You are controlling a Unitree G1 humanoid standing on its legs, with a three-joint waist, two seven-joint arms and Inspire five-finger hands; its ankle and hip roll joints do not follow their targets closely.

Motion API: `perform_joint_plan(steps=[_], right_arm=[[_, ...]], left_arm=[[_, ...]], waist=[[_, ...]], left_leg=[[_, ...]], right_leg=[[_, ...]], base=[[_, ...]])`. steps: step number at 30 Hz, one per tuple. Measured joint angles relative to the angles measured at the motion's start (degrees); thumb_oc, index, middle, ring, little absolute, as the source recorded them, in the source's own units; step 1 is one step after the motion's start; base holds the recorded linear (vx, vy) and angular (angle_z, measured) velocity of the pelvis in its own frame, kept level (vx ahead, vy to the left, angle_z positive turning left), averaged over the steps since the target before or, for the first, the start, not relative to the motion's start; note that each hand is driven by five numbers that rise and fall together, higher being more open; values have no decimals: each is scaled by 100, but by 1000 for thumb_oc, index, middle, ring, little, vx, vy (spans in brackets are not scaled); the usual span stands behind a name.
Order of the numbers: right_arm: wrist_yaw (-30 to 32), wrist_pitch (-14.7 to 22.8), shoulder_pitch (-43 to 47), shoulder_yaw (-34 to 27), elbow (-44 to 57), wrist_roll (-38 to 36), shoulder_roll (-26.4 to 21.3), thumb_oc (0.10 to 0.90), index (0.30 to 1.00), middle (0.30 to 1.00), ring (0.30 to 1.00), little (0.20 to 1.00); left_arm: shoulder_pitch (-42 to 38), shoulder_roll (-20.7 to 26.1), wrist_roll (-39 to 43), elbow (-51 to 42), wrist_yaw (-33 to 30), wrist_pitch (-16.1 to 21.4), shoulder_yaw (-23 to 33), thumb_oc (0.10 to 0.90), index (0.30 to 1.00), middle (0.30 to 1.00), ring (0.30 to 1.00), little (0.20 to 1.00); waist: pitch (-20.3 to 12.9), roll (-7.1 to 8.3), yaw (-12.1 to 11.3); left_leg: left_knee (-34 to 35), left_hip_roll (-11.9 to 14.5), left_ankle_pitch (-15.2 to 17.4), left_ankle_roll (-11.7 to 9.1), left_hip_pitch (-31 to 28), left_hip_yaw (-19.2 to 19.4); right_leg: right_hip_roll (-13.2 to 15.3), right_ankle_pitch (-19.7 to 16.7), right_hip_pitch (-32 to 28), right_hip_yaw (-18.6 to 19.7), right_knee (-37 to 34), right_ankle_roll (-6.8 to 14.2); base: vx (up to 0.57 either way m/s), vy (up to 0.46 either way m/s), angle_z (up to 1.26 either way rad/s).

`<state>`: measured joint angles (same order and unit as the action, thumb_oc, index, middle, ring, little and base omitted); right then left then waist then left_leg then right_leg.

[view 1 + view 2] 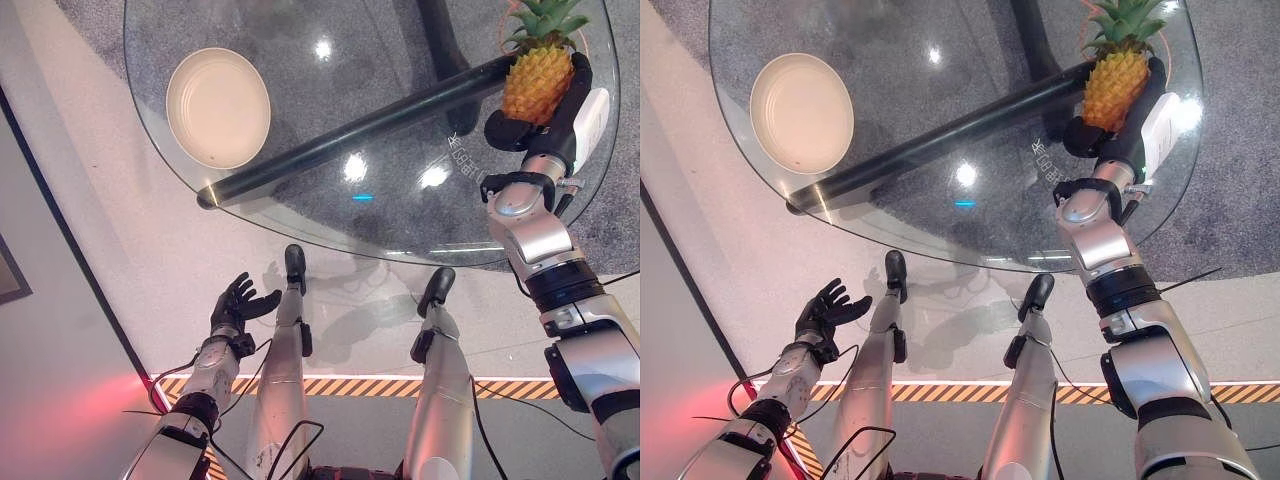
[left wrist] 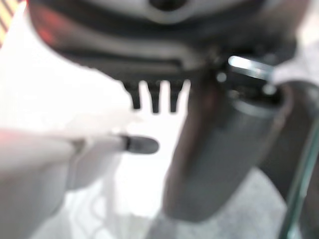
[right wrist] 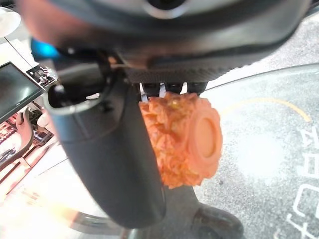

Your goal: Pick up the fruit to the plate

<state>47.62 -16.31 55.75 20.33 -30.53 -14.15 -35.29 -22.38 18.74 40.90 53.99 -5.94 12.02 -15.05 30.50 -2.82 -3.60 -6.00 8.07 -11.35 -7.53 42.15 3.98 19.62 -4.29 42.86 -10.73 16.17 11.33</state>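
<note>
Right hand: the right hand [image 1: 560, 110] reaches over the far right part of the glass table, its dark fingers and thumb curled round the pineapple, not yet closed on its body.
Pineapple: the pineapple [image 1: 537, 82] lies on its side in the open hand, green crown pointing away from the robot, orange body between thumb and fingers; in the right wrist view its flat base [image 3: 204, 139] faces the camera, above the glass.
Left hand: the left hand [image 1: 238, 305] hangs low beside the table, off its near left edge, over the pale floor, fingers spread and relaxed, holding nothing.
Plate: the cream plate [image 1: 218, 107] lies on the far left part of the glass, well apart from the pineapple, with nothing on it.
Table: the round glass table [image 1: 300, 215] has a dark bar [image 1: 350, 135] running under the top, between plate and pineapple.
Floor: a black-and-yellow striped strip [image 1: 370, 387] crosses the floor near the robot.
</note>
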Motion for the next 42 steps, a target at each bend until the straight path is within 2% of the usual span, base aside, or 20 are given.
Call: perform_joint_plan(steps=[1, 25, 34, 37, 42], right_arm=[[-5, -1, 6, 5, -4, 0, -21, 100, 300, 300, 300, 200], [-85, -83, 150, 15, -211, 10, -139, 100, 300, 300, 300, 200], [-85, -31, 133, 12, -190, 72, -139, 100, 300, 300, 300, 200], [-88, -18, 56, 0, -93, 177, -151, 100, 300, 300, 300, 200], [-125, -37, -312, -40, 408, 340, -207, 100, 300, 300, 300, 200]], left_arm=[[0, 0, 0, -2, 0, 0, 0, 800, 900, 900, 900, 900], [-23, 6, 15, -53, 1, -6, -6, 800, 900, 900, 900, 900], [-23, 7, 369, -145, -122, 56, 28, 800, 900, 900, 900, 900], [-23, 6, 632, -230, -203, 113, 160, 800, 900, 900, 900, 900], [-80, 7, 1151, -413, -391, 265, 721, 800, 900, 900, 900, 900]], waist=[[0, 0, -2], [-4, -6, 17], [-4, -7, 17], [-3, -8, 19], [2, -18, 37]], left_leg=[[0, -2, -1, 1, 0, 0], [1, -17, -16, 12, 2, -5], [1, -20, -18, 11, 2, -6], [3, -22, -18, 11, 1, -5], [13, -24, -18, 11, 0, -4]], right_leg=[[3, 0, 0, 0, 1, 0], [15, 8, -11, -2, 2, 9], [16, 8, -11, -2, 2, 9], [19, 8, -10, -2, 2, 9], [21, 8, -10, -3, 6, 11]], base=[[0, 0, 0], [0, 0, 0], [0, 8, 0], [1, 13, 0], [0, 0, 0]])
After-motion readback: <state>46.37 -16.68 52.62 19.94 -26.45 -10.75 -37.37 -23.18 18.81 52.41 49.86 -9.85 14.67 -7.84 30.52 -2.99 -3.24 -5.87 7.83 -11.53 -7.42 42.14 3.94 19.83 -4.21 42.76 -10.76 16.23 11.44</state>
